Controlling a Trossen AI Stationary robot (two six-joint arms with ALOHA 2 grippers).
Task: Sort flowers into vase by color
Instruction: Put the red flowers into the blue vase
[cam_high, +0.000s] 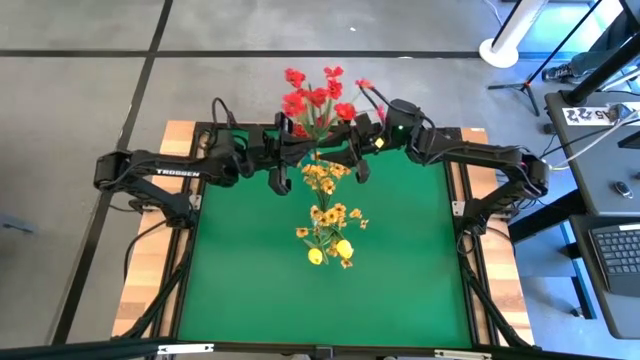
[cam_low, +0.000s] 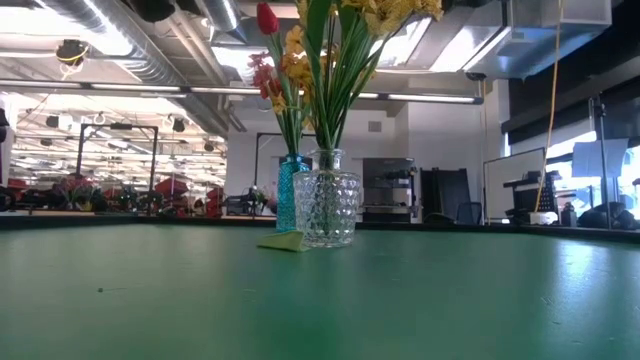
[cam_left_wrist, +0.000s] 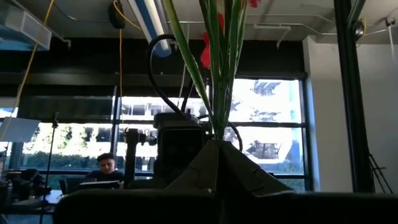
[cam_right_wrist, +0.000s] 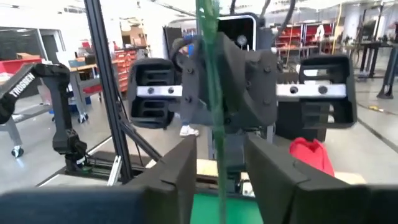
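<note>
A bunch of red flowers (cam_high: 312, 100) on green stems (cam_left_wrist: 214, 93) stands above the table's far edge, between my two grippers. My left gripper (cam_high: 298, 150) is shut on the stems. My right gripper (cam_high: 348, 150) faces it, open, with a finger on either side of the stems (cam_right_wrist: 211, 93); I see no touch. A clear glass vase (cam_low: 326, 210) holds yellow-orange flowers (cam_high: 328, 215) at the mat's middle. A blue vase (cam_low: 293, 195) just behind it holds a red bud (cam_low: 267, 18) and several small blooms. Neither gripper shows in the low view. My left gripper pinches several green stems (cam_left_wrist: 217, 134) of the red bunch together between its two fingers (cam_left_wrist: 199, 165). It comes tilted upward from the table's left, the fingers lying across the stems. The stems rise upright above the fingers, with red blooms (cam_left_wrist: 205, 56) on top; their lower ends are hidden.
The green mat (cam_high: 250, 280) lies open on the near side and on both sides of the vases. A small yellow-green scrap (cam_low: 284, 243) lies at the clear vase's foot. A person (cam_left_wrist: 106, 167) sits in the room beyond the table.
</note>
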